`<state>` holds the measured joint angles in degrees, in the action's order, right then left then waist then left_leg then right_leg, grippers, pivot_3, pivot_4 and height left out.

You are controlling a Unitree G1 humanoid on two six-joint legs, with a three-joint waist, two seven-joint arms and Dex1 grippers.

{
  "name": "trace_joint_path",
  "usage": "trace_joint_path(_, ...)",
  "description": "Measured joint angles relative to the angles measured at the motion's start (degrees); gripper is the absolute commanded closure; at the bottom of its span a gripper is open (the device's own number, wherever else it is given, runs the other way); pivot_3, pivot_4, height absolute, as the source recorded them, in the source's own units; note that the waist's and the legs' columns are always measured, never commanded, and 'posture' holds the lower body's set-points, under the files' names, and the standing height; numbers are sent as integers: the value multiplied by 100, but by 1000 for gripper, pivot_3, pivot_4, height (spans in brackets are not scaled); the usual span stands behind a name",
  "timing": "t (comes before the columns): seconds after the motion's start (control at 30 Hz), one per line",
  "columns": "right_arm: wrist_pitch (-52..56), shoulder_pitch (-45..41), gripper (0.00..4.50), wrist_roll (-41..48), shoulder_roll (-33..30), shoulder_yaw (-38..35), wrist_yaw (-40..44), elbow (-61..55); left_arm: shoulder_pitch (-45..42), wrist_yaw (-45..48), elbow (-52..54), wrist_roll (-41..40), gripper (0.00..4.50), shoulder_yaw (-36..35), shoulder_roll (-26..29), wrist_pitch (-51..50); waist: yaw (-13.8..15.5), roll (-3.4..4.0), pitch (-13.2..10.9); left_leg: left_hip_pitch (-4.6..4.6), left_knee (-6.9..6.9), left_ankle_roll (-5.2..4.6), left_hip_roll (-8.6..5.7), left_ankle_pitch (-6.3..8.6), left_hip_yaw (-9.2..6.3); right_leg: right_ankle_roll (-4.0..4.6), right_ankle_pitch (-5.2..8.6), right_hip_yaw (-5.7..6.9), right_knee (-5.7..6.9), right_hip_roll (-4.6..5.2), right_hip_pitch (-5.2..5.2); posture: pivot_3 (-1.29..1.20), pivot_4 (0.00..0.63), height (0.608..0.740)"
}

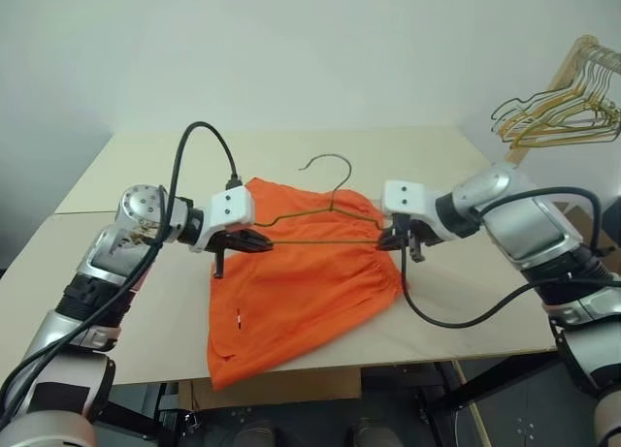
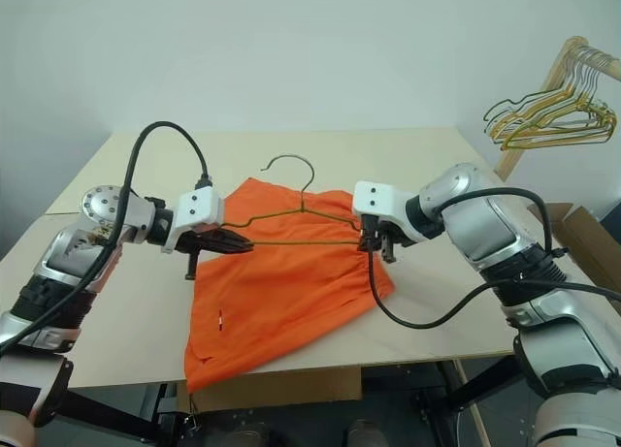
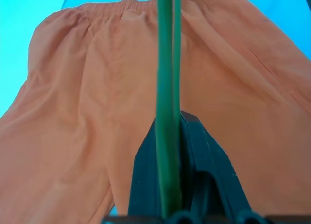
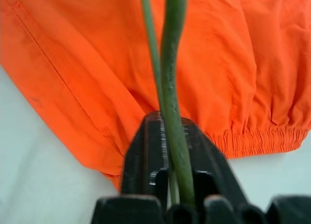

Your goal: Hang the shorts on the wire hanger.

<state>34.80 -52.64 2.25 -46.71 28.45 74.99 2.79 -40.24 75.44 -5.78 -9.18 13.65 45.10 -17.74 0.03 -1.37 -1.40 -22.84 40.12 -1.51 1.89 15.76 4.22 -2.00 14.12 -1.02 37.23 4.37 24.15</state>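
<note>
- We see the left gripper (image 1: 260, 241) pinching one end of the wire hanger (image 1: 320, 241); the right gripper (image 1: 391, 239) pinches the other end
- The hanger is held just above the shorts (image 1: 291, 302), which lie flat on the table (image 1: 126, 166)
- A small white tag (image 1: 238, 319) shows on the shorts; its writing is too small to read

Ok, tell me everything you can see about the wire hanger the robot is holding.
The wire hanger is one thin grey-green metal wire bent into a flat triangle with a curved hook at the top. It is held above the orange shorts, which lie spread on the table. The left gripper is shut on one end of it and the right gripper on the other. Its hook points away from the robot. The wrist views show the wire running between each gripper's black fingers.
</note>
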Motion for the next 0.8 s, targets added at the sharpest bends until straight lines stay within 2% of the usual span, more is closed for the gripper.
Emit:
trace_joint_path(0.17,-43,0,4492,-60,11,-1,69,1,6,31,4,-1,4500,-9,-4,2,1,1,0,-1,3,0,0,0,7,-1,-1,1,0,0,-1,30,0,740)
trace_joint_path(0.2,-43,1,4500,-59,11,-2,101,0,16,50,4,-9,3946,-13,-5,5,1,1,0,-1,3,0,0,0,7,-1,-1,1,0,0,-1,30,0,740)
trace_joint_path(0.33,-77,140,4500,17,-63,-76,227,-95,67,208,-26,-250,2854,-170,-107,98,22,1,1,-3,5,0,0,0,6,-1,-1,4,-2,1,-2,38,0,740)
trace_joint_path(0.6,-115,1156,4500,426,-767,-750,459,-491,43,277,-721,-486,206,-643,-154,535,90,-1,1,-4,14,-1,0,0,8,-4,-5,5,-3,1,-4,55,0,740)
trace_joint_path(0.63,1,1358,4500,493,-877,-929,415,-511,63,277,-766,-562,41,-767,-142,524,91,-1,1,-4,14,-1,0,1,8,-4,-5,5,-3,2,-6,56,0,740)
trace_joint_path(0.8,874,2366,4500,846,-1090,-1880,-172,-502,508,116,-432,-1130,41,-1400,-66,90,86,-2,2,-3,15,-1,4,1,8,-4,-6,4,-2,1,-6,38,0,740)
